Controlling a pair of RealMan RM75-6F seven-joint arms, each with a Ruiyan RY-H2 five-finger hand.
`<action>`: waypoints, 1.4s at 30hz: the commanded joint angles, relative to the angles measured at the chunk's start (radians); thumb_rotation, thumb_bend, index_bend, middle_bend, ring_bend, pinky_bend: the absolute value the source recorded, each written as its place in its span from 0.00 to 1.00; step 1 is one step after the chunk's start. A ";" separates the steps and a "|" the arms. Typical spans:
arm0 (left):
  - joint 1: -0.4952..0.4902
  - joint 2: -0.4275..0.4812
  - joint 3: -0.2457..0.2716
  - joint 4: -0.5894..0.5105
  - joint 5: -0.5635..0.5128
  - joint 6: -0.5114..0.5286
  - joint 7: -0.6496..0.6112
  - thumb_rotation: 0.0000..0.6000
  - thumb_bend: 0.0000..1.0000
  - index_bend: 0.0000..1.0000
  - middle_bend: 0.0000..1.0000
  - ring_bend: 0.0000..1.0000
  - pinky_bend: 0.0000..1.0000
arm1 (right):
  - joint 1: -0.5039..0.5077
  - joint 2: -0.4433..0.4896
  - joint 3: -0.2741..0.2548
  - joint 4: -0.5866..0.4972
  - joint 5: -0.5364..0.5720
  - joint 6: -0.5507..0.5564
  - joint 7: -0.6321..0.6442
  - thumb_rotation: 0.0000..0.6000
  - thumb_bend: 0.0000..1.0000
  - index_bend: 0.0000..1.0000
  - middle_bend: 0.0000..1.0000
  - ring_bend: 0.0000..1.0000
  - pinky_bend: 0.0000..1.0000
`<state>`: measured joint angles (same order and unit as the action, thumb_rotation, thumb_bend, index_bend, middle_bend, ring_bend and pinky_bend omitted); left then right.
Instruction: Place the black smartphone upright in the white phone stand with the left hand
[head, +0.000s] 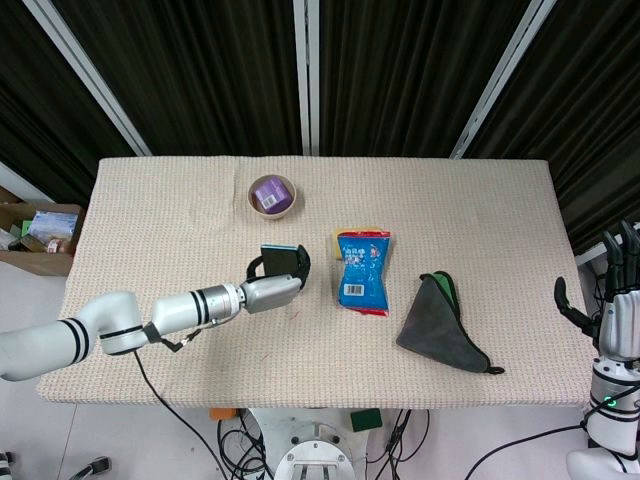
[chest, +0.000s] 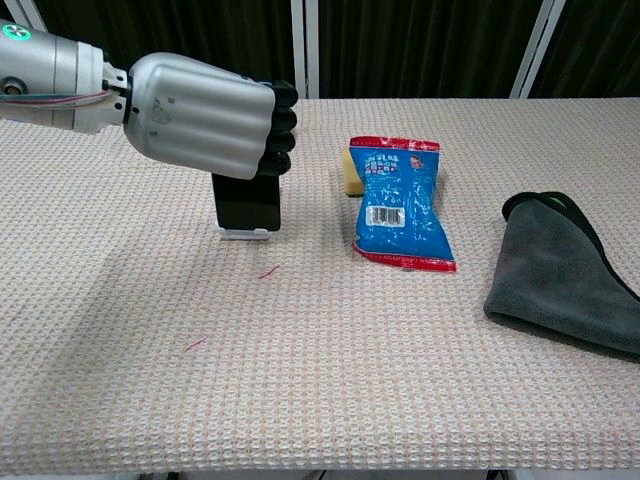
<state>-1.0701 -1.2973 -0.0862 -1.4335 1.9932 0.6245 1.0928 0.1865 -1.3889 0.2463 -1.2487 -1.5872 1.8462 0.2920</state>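
While gripped by the left hand (chest: 205, 125), black smartphone (chest: 247, 203) upright in white phone stand (chest: 246, 235), right hand (head: 612, 310) fingers spread, holding nothing

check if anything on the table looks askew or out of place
Nothing stands out. The black smartphone stands upright on the white phone stand, gripped by the left hand. The blue snack bag and grey cloth lie flat.
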 joint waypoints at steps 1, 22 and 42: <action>0.000 -0.005 0.007 0.006 -0.002 0.006 -0.006 1.00 0.43 0.70 0.68 0.59 0.59 | 0.000 -0.002 -0.001 0.001 0.001 -0.002 0.001 1.00 0.44 0.00 0.00 0.00 0.00; 0.018 0.003 -0.006 -0.008 -0.083 -0.028 0.045 1.00 0.28 0.13 0.27 0.27 0.36 | 0.006 0.002 0.003 -0.002 0.004 -0.011 -0.002 1.00 0.44 0.00 0.00 0.00 0.00; 0.072 0.036 -0.054 -0.080 -0.229 -0.045 0.167 1.00 0.09 0.00 0.01 0.01 0.17 | 0.006 0.010 0.005 -0.018 -0.001 -0.006 -0.003 1.00 0.44 0.00 0.00 0.00 0.00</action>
<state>-1.0065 -1.2679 -0.1337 -1.5041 1.7772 0.5779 1.2476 0.1924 -1.3787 0.2512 -1.2670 -1.5882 1.8406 0.2890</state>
